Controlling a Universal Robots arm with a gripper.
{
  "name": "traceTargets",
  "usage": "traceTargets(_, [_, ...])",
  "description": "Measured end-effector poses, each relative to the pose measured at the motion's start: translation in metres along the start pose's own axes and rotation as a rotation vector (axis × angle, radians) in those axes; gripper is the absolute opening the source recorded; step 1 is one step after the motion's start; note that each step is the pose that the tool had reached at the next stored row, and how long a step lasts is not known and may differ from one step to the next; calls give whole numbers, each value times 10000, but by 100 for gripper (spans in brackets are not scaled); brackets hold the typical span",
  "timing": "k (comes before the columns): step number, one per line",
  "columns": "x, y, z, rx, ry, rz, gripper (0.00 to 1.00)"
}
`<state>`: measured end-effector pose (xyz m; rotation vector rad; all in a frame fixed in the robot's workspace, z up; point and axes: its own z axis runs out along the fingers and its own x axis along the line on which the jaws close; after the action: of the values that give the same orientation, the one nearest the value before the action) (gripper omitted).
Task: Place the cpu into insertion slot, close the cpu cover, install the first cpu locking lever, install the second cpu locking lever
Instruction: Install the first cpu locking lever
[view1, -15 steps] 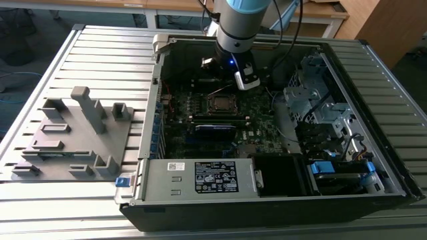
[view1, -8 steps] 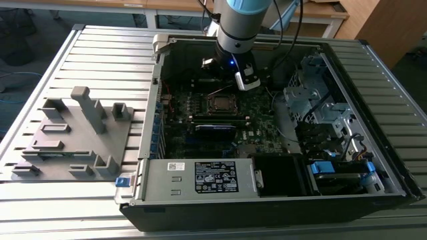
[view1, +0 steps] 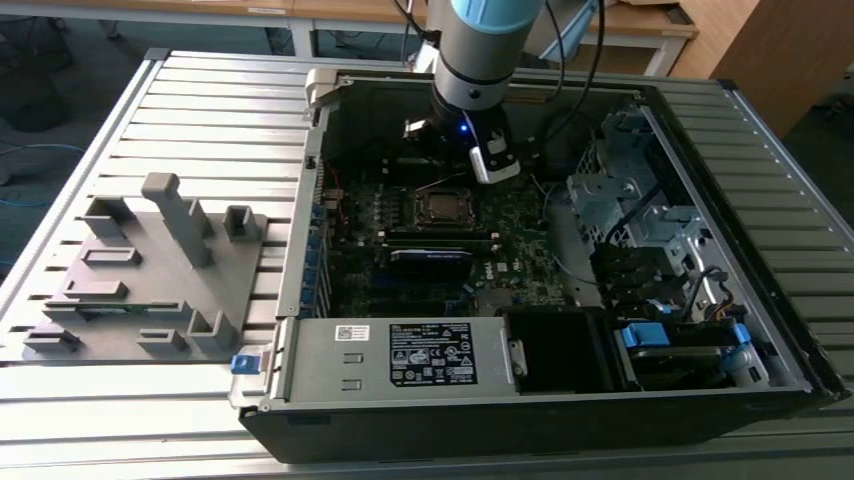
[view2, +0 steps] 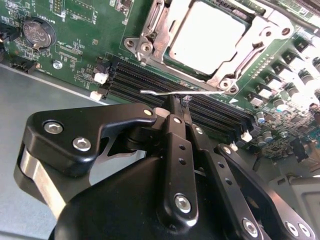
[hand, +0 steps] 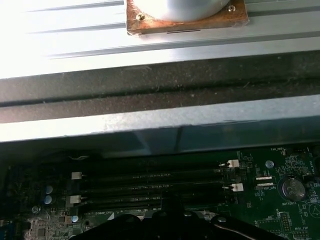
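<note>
The cpu (view2: 207, 36) lies flat in the insertion slot (view1: 445, 207), its silver-grey top showing through the window of the cpu cover (view2: 150, 27). The cover lies down over it. A thin silvery locking lever (view2: 150, 92) runs along the socket's edge, over the dark memory slots (view2: 150, 80). My gripper (view2: 179, 100) is shut on nothing, its black fingertips (view2: 172, 107) pressed together. In the exterior view the arm stands over the motherboard just behind the socket.
The open computer case (view1: 747, 130) walls in the board on all sides. A drive cage (view1: 627, 200) stands at the exterior view's right and a power supply (view1: 400, 355) at the front. A grey fixture with pegs (view1: 147, 270) lies outside on the left. A coin battery (hand: 290, 187) sits on the board.
</note>
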<state>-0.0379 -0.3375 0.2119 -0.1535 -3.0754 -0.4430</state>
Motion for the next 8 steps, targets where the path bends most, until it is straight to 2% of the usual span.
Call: traceTargets(8, [-2,-6,23,93,-18,-1,10])
